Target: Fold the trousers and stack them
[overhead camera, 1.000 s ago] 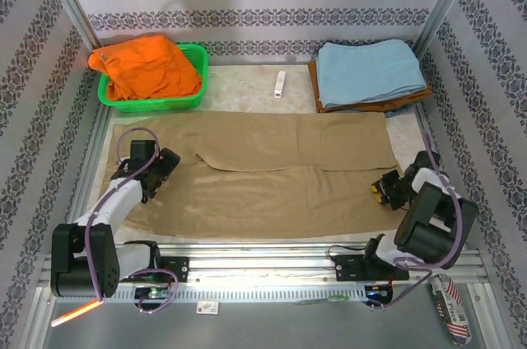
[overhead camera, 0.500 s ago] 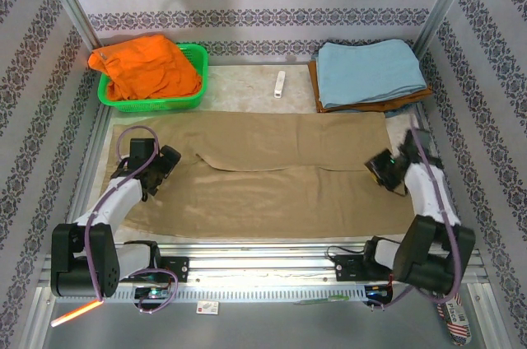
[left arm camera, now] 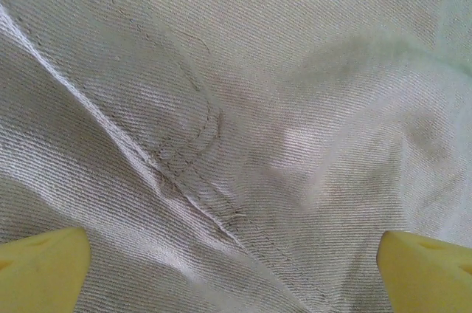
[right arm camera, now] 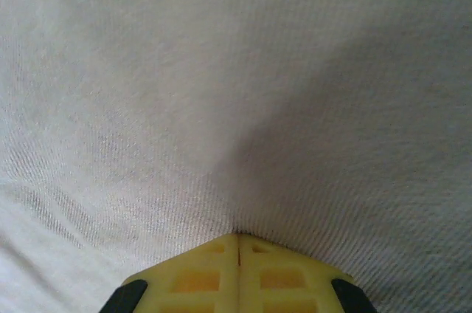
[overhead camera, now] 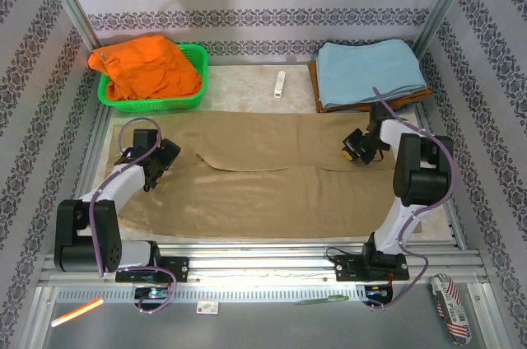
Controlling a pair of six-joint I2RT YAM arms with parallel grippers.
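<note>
**Jaws: left spread wide, right closed over cloth**

Your left gripper (overhead camera: 159, 161) has its jaws fully apart, and your wrist view shows one yellow fingertip (left arm camera: 41, 269) at each lower corner with nothing between them but fabric. Directly under that left gripper (left arm camera: 234, 272) lie the trousers (left arm camera: 258, 106), with a stitched seam running diagonally across the gap between the jaws and a short bar of stitching on it. You cannot tell from the pictures whether the fingertips touch the cloth.

Your right gripper (overhead camera: 354, 150) has its jaws pressed together. In its wrist view the right gripper (right arm camera: 237, 252) meets the trousers (right arm camera: 221, 91) at the tip, and the cloth lies smooth under a soft shadow at the closed jaws, with no pinch of fabric to be seen.

From above, the trousers (overhead camera: 272, 176) lie flat and spread out between your two sets of jaws, the joined end beneath the left ones and the leg ends beneath the right ones. Beyond the left jaws sits a green basket (overhead camera: 193, 99) holding an orange garment (overhead camera: 148, 69). Just beyond the right jaws a light-blue folded cloth (overhead camera: 369, 71) lies apart from the trousers
</note>
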